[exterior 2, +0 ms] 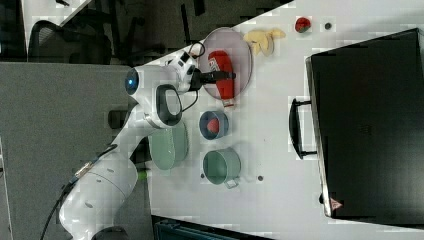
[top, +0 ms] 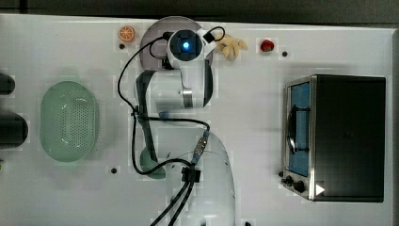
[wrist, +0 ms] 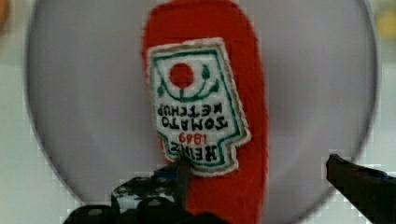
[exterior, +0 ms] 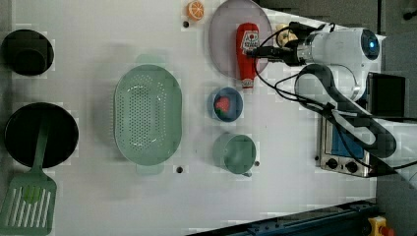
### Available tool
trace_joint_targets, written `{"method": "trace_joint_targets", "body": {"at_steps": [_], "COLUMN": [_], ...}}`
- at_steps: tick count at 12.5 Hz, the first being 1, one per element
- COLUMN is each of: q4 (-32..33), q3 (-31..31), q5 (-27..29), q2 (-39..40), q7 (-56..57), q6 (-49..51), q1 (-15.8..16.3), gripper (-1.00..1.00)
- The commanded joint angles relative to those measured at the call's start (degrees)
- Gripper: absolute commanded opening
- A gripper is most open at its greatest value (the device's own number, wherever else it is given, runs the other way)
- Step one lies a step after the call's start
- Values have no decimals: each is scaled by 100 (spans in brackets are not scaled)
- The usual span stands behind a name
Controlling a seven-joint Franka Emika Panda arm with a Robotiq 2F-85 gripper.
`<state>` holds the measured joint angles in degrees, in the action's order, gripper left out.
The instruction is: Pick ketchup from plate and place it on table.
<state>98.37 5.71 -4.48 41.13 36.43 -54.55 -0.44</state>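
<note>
The ketchup (wrist: 205,28) is a red bottle with a white tomato-ketchup label, lying flat on the pale lilac plate (wrist: 84,93). In the left view the ketchup (exterior: 247,49) spans the plate (exterior: 223,29), its white cap end poking past the rim onto the white table (exterior: 98,29). My gripper (wrist: 261,175) hangs open just above the bottle. One fingertip (wrist: 180,172) sits over the label's edge, the other beyond the bottle's side. The right view shows the gripper (exterior 2: 227,76) over the ketchup (exterior 2: 223,65). In the top view my wrist covers much of the plate (top: 153,40).
Near the plate lie an orange slice (exterior: 195,10), a banana bunch (top: 231,47) and a strawberry (top: 267,45). A blue bowl (exterior: 226,104), a green cup (exterior: 234,153) and a mint basket (exterior: 147,114) stand further along the left view. The toaster oven (top: 336,136) fills one side.
</note>
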Motion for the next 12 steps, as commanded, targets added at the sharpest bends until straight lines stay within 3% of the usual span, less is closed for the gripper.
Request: {"method": "trace_joint_targets", "body": {"at_steps": [1, 4, 7, 12], "q4": [-150, -162, -197, -289], "q3": [-30, -33, -36, -24], "q5": [-45, -45, -45, 0], "q2": [169, 279, 277, -104], "q7": [236, 236, 235, 108], "q6": [-284, -363, -422, -369], "q1": [53, 54, 53, 46], "gripper": [100, 92, 21, 20]}}
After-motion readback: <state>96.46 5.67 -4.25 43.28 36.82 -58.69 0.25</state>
